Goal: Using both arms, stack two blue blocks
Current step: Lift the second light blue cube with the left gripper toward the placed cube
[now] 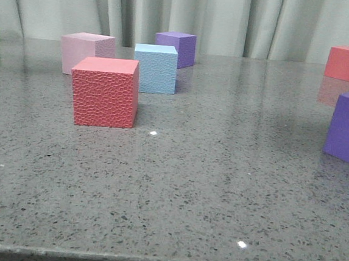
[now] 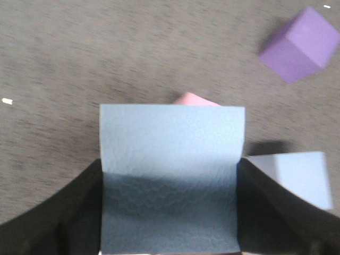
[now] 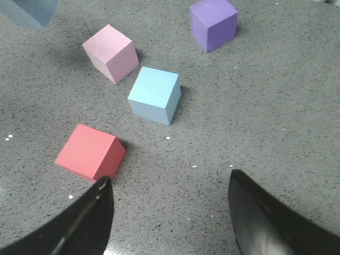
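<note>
The left end effector [image 2: 169,212] is clamped on one blue block [image 2: 171,175], black fingers pressed against both its sides, and it hangs high above the surface [image 1: 218,189]. In the front view only a blurred blue corner shows at the top left edge, so the carry is well off the ground. The second blue block [image 1: 156,68] sits on the surface, behind the red cube [image 1: 105,92] and just beside the pink cube [image 1: 86,51], with a purple cube [image 1: 177,48] further back. From the left wrist, that resting block shows just off to one side of the held one, the pink cube peeking out behind it.

The right end effector [image 3: 170,212] hovers with its fingers wide apart, gripping nothing, looking down over the red cube and the resting block.

So this looks like the transport step: one block lifted, not yet lined up over its partner. The next move calls for sliding the held block directly above the resting one, squaring the faces, then lowering until they touch before letting go. The pink and red cubes crowd the target, so the descent wants to be straight down. The right arm could steady the base if needed.
</note>
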Tool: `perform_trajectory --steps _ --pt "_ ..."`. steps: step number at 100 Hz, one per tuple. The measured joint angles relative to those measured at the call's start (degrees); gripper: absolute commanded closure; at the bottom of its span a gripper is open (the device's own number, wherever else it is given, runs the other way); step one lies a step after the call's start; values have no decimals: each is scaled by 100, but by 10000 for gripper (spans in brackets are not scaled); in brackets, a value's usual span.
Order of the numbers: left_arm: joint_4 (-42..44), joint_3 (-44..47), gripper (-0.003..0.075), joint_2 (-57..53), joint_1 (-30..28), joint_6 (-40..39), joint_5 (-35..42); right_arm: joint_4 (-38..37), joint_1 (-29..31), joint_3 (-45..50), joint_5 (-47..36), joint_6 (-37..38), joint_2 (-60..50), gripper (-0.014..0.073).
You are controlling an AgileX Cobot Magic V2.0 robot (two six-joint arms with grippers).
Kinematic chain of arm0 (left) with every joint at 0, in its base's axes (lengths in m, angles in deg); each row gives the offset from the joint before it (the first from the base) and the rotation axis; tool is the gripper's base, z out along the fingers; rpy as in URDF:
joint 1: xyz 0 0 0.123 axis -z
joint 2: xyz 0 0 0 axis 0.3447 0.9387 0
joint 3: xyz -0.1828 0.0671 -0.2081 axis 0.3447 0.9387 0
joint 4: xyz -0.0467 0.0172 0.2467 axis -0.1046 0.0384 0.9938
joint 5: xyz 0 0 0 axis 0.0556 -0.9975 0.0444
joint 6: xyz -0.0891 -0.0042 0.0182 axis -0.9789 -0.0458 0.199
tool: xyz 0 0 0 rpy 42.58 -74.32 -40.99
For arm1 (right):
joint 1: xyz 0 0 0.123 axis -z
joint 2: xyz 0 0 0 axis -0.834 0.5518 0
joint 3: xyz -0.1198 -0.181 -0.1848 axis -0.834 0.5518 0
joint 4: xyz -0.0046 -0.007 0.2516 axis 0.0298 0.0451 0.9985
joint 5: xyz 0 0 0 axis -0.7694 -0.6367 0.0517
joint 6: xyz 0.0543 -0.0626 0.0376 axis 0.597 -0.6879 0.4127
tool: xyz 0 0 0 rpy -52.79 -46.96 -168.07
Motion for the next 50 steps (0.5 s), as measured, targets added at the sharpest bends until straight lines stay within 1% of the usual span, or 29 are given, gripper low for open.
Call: perform_trajectory --steps 8,24,32,50 --pt "0 0 424 0 301 -315 28 -134 0 0 0 0 0 121" --pt "0 0 424 27 859 -815 435 -383 0 0 62 -12 0 121" --pt "0 -22 424 111 1080 -971 622 -435 0 30 64 -12 -10 121" --pt "0 -22 424 542 1510 -1135 741 -449 0 208 85 -12 -74 121"
